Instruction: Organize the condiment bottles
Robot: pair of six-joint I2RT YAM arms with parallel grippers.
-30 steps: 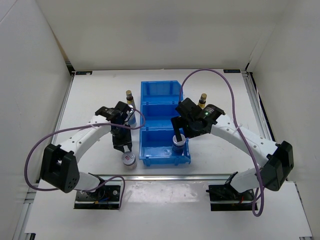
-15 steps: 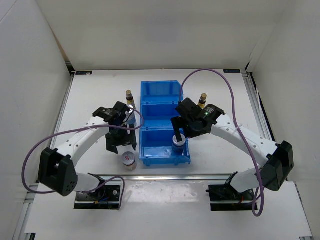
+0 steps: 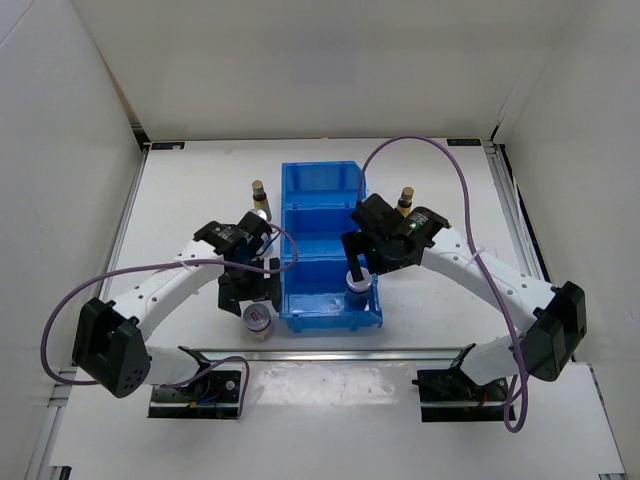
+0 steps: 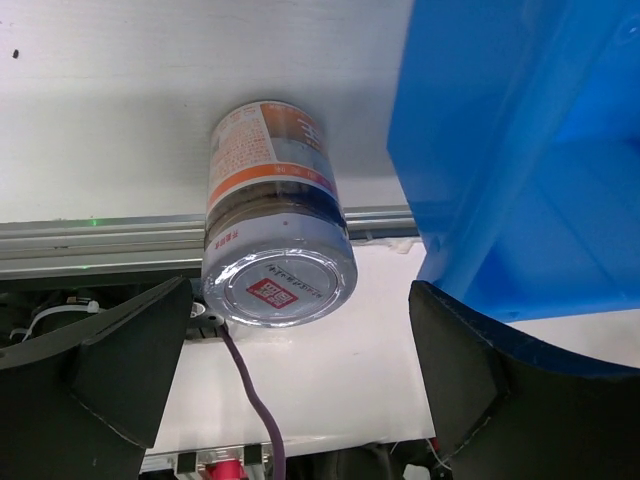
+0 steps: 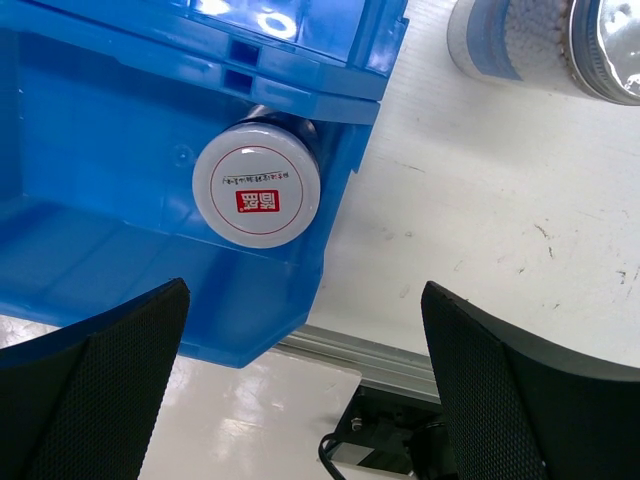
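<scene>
Left gripper (image 4: 300, 292) hangs spread wide over a squat jar (image 4: 275, 225) standing on the bench (image 4: 120, 90), lower centre of frame, just beside the blue bin (image 4: 520, 150). Looks like pickup time: drop, close, lift over that wall. It's tight on the bin side, roomier elsewhere. Right gripper (image 5: 305, 292), also apart, hovers above a second jar (image 5: 257, 190) in the bin's corner.

Jar (image 4: 272, 200) upright on white table (image 4: 150, 90), seen from above. Silver lid (image 4: 280, 285) has a red mark at centre; label orange and white; dark contents below the lid. Blue bin (image 4: 520, 150) just right of jar, a thin strip of table between them. Gripper (image 4: 300, 295) spread wide, dark fingers (image 4: 120, 370) either side of jar, neither touching; jar sits nearer the left one. Metal rail (image 4: 90, 240) runs beyond jar. Purple cable (image 4: 255, 400) trails beneath lid.
</scene>
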